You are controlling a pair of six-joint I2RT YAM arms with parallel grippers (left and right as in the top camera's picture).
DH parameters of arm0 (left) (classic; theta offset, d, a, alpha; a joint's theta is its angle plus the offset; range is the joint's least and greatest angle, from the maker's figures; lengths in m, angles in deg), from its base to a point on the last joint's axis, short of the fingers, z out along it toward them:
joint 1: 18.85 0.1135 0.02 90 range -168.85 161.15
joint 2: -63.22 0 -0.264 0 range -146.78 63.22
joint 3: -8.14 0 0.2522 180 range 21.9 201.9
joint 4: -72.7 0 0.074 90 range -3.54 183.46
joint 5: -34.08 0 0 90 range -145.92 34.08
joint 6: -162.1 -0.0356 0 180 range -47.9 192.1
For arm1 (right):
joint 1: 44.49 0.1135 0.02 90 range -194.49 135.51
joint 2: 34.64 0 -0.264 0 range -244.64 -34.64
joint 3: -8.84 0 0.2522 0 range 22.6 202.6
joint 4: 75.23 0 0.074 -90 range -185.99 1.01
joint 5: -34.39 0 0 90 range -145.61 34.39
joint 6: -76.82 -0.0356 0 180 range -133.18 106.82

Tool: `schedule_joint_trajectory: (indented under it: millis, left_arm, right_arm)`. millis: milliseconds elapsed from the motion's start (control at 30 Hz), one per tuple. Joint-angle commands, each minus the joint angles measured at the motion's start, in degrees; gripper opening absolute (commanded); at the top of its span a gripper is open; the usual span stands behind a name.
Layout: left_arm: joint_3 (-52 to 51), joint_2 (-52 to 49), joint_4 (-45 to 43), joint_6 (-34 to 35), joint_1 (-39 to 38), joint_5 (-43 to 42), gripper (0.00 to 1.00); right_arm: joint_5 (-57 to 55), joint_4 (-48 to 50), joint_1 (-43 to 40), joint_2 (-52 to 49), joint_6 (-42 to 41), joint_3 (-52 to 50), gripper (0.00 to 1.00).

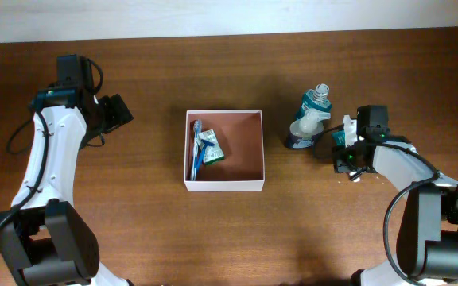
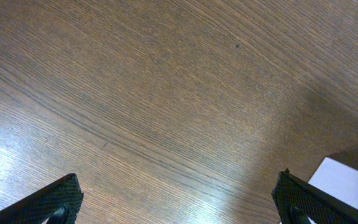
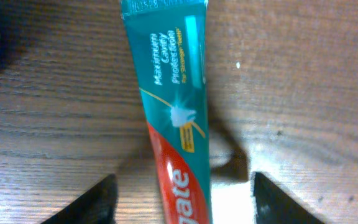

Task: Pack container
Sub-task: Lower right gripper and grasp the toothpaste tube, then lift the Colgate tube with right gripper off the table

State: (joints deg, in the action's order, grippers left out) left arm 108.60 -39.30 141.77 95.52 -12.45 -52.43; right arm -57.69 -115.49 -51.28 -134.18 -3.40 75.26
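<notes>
Wooden table (image 1: pixel 133 238), container (image 1: pixel 223 186) placed at its middle; toward the right edge the toothpaste tube (image 3: pixel 173 124) is straddled by the right gripper (image 3: pixel 182 180), not yet clamped; closing is needed; left gripper (image 2: pixel 178 180) is spread open.

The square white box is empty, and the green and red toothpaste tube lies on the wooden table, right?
Not empty. The overhead view shows the square white box holding a blue item and a green-and-white packet by its left wall. The green and red toothpaste tube does lie on the wooden table.

Square white container (image 1: pixel 243 151), upright, partly filled
</notes>
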Motion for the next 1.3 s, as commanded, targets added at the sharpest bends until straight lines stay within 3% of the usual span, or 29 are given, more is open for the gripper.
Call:
schedule_joint_trajectory:
  millis: [0, 200, 367, 600, 733, 1033, 1267]
  left_arm:
    - [0.79, 1.29, 0.04, -0.31, 0.2, 0.44, 0.99]
    - [0.79, 1.29, 0.04, -0.31, 0.2, 0.44, 0.99]
    - [0.79, 1.29, 0.04, -0.31, 0.22, 0.44, 0.99]
    - [0.79, 1.29, 0.04, -0.31, 0.2, 0.44, 0.99]
    - [0.79, 1.29, 0.04, -0.31, 0.2, 0.44, 0.99]
    - [0.79, 1.29, 0.04, -0.31, 0.2, 0.44, 0.99]
    - [0.79, 1.29, 0.04, -0.31, 0.2, 0.44, 0.99]
  right_arm:
    - [-1.81, -0.68, -0.37, -1.99, 0.48, -0.39, 0.53]
    - [-1.75, -0.96, -0.37, -1.99, 0.46, -0.39, 0.43]
    - [-1.57, -1.68, -0.37, -1.99, 0.46, -0.37, 0.29]
    - [-1.55, -3.34, -0.37, -1.99, 0.2, -0.35, 0.21]
    - [-1.57, -4.76, -0.37, -1.97, -5.03, -0.22, 0.14]
    - [-0.87, -8.39, -0.37, -1.97, -9.49, -0.22, 0.14]
    - [1.84, -10.4, -0.37, -1.97, -12.2, -0.22, 0.04]
